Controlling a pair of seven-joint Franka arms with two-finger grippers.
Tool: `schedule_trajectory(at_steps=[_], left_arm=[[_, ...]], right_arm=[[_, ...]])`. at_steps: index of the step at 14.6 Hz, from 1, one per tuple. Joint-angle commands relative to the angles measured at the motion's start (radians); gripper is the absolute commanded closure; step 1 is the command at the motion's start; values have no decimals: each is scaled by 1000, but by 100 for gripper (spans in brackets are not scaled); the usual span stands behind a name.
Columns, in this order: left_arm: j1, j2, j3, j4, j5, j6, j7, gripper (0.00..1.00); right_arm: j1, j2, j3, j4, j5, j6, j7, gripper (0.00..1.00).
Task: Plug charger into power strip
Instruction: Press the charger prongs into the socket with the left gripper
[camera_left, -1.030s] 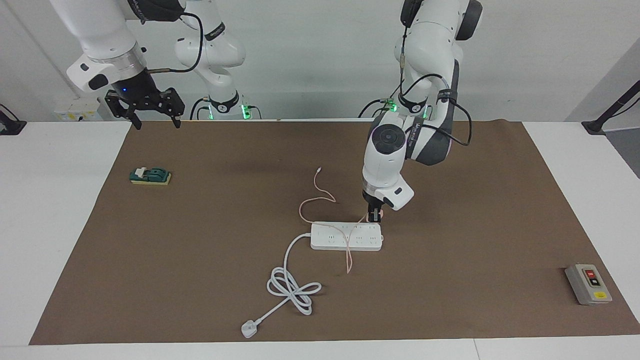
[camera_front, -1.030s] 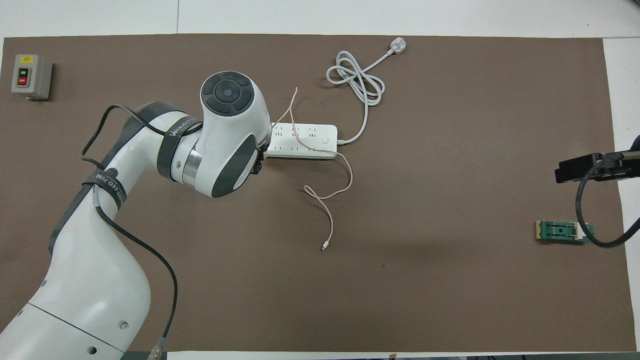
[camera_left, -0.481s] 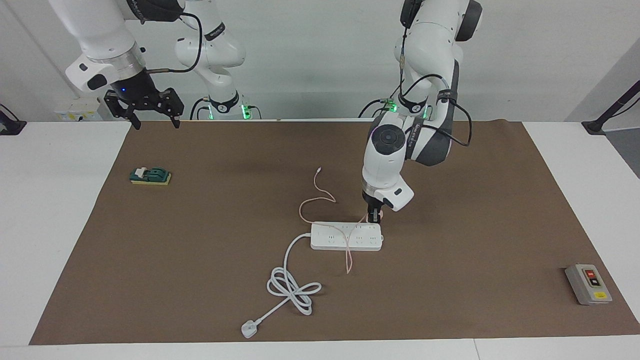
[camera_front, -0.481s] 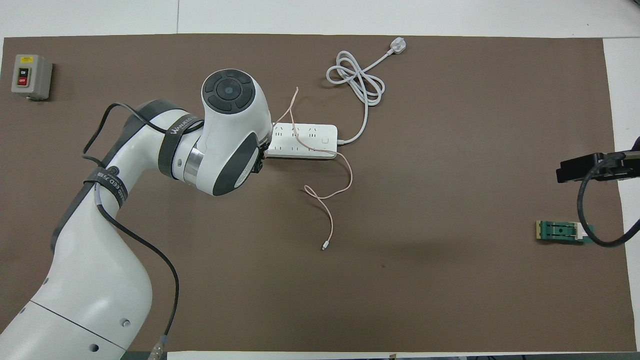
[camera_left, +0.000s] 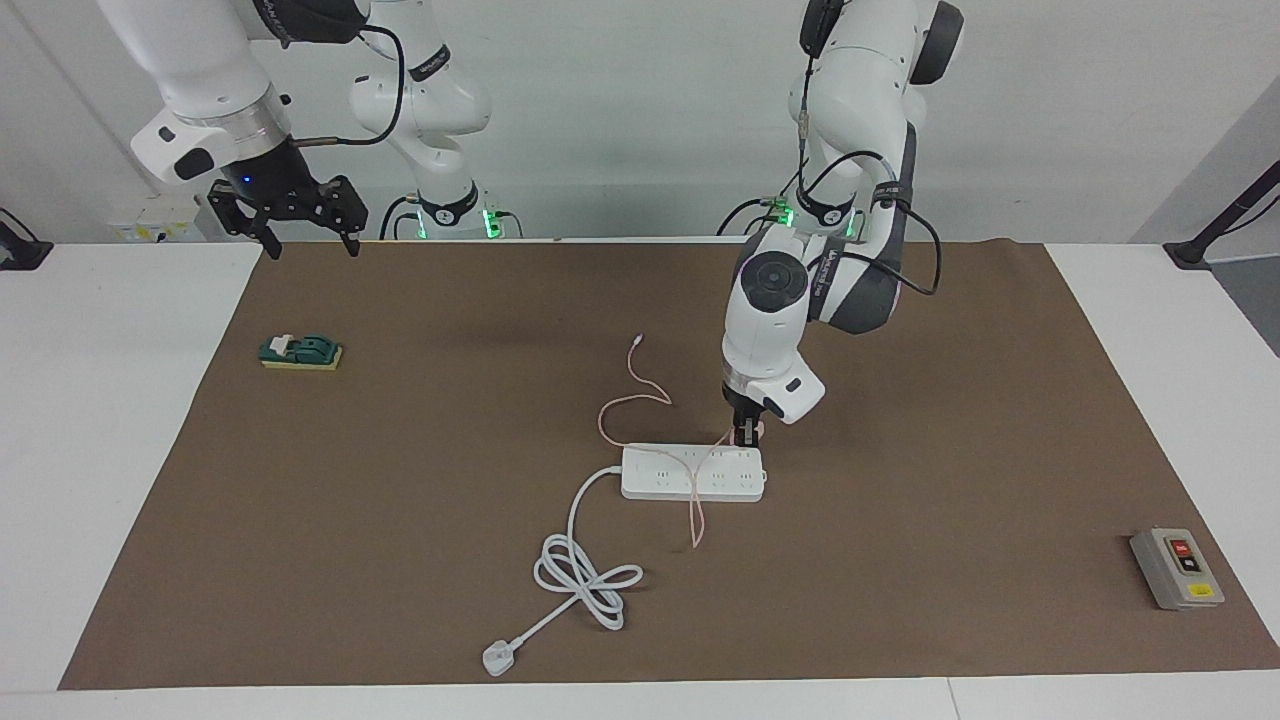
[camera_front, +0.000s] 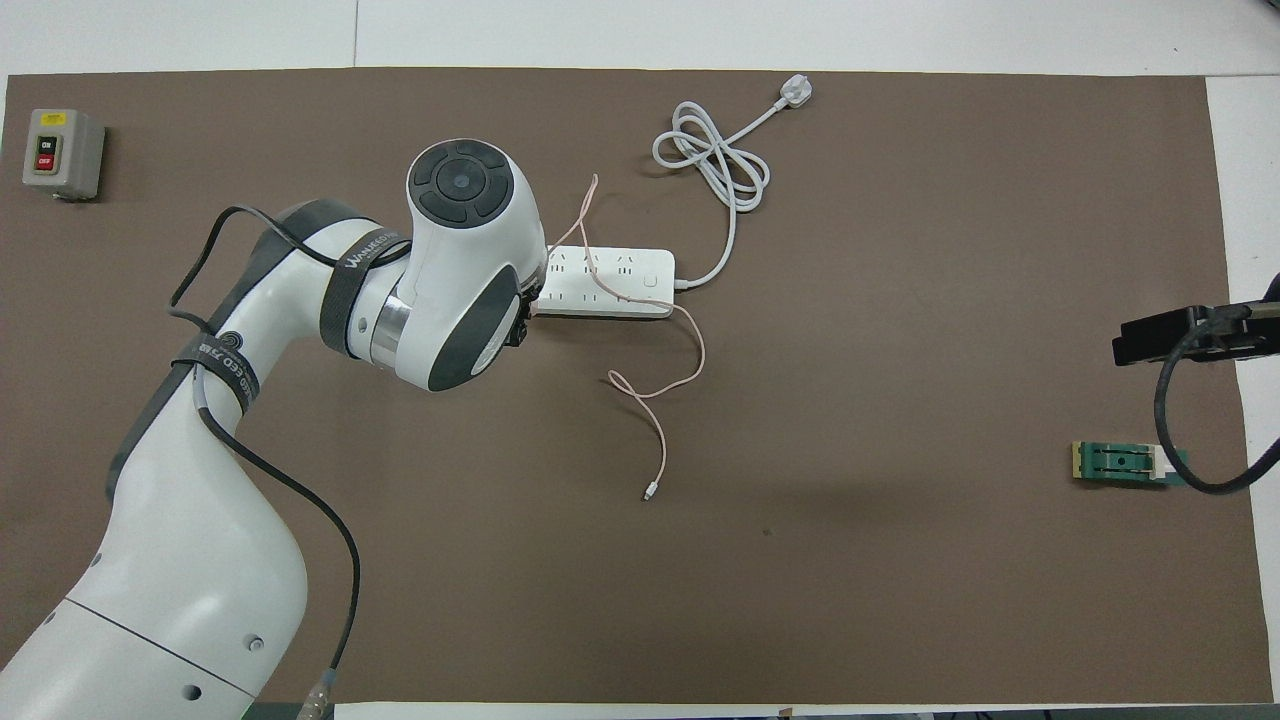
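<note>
Left gripper (camera_left: 747, 432) is pinching the charger (camera_left: 752, 430) just above the power strip (camera_left: 692, 472); right gripper (camera_left: 305, 238), spread, is waiting; trailing cable (camera_left: 640, 385) is risking snagging, misaligning pins.

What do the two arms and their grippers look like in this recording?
Both arms are glossy white with rounded joints, dark grey panels and green-lit base rings. Black cables run along them. The left gripper is small and black; the right gripper is black, with splayed links and a blue light above it.

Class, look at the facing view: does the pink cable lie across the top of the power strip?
Yes, the pink cable crosses over the power strip.
</note>
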Motion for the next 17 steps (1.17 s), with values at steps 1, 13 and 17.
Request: schedule_trajectory(at_steps=[1, 13, 17], left_arm=[[6, 36, -5, 64, 8, -31, 13, 100], [11, 52, -5, 70, 10, -40, 40, 100], [15, 52, -3, 65, 10, -32, 54, 100]], right_arm=[[-17, -15, 11, -13, -16, 3, 9, 0], [-29, -15, 10, -13, -16, -1, 3, 0], [-31, -15, 10, -13, -16, -1, 1, 0]])
